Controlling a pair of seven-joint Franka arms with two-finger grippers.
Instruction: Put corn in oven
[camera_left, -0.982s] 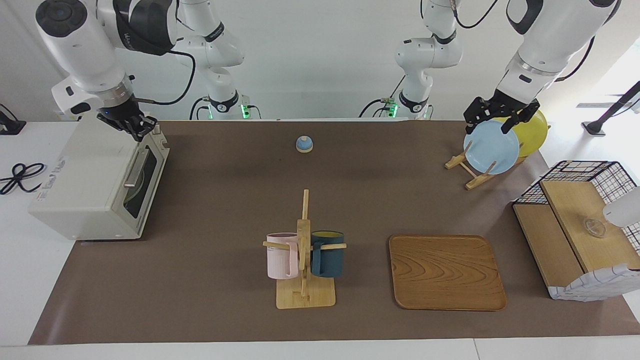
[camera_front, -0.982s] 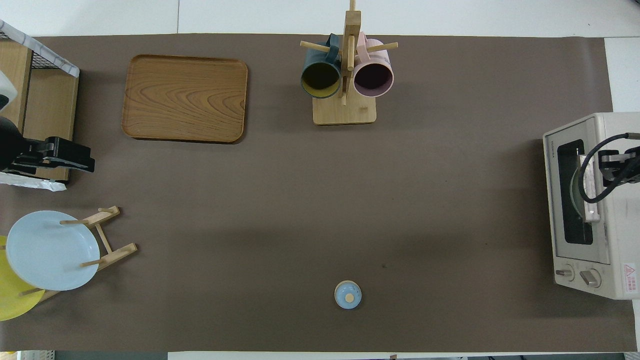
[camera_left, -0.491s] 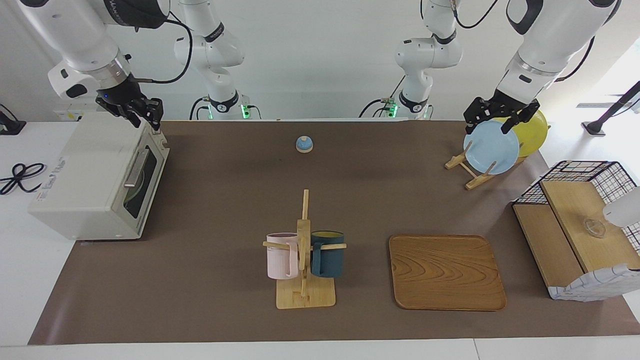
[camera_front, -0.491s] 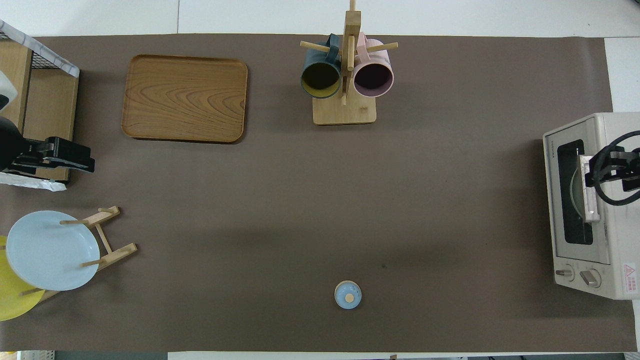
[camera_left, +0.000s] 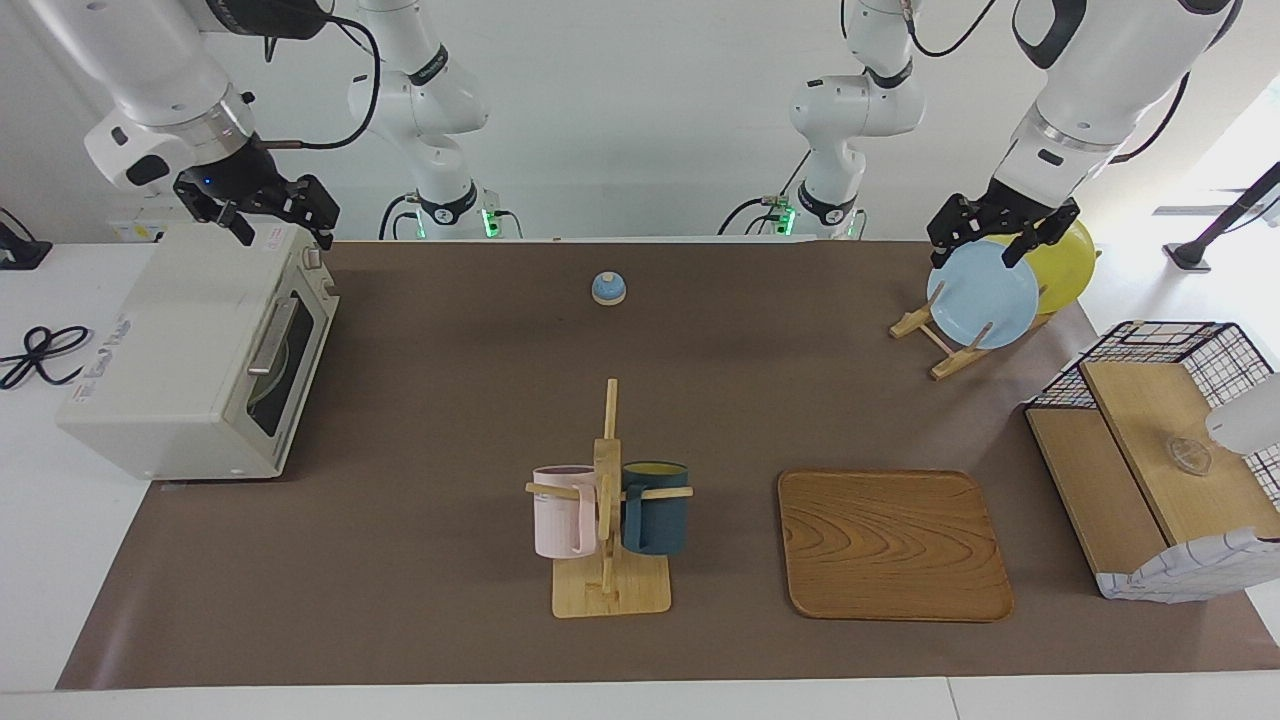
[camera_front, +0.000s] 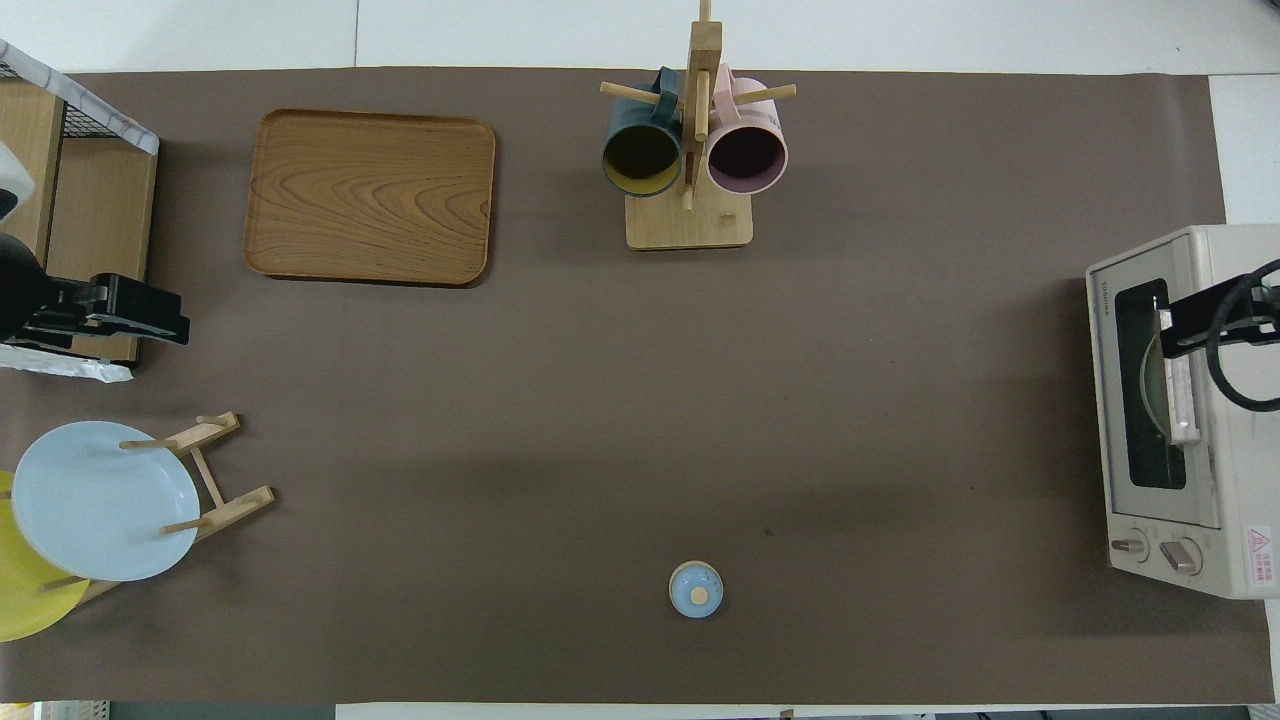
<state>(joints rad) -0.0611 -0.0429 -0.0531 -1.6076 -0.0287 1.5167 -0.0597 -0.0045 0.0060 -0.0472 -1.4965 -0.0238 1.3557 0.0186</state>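
Observation:
The oven (camera_left: 180, 350) stands at the right arm's end of the table with its glass door shut and its bar handle (camera_left: 270, 335) showing. Through the glass (camera_front: 1150, 400) only a pale round shape shows. The corn is hidden. My right gripper (camera_left: 275, 215) hangs open and holds nothing, just above the oven's top edge nearest the robots. One of its fingers (camera_front: 1190, 325) reaches over the door in the overhead view. My left gripper (camera_left: 980, 250) waits open above the blue plate (camera_left: 985, 300).
A mug rack (camera_left: 610, 590) with a pink and a dark blue mug stands mid-table, a wooden tray (camera_left: 890, 545) beside it. A small blue lid (camera_left: 608, 288) lies near the robots. The plate rack also holds a yellow plate (camera_left: 1070, 265). A wire basket (camera_left: 1150, 450) sits at the left arm's end.
My right gripper was shut low at the oven door's top edge; it has opened and risen clear of the oven. The left arm has not moved.

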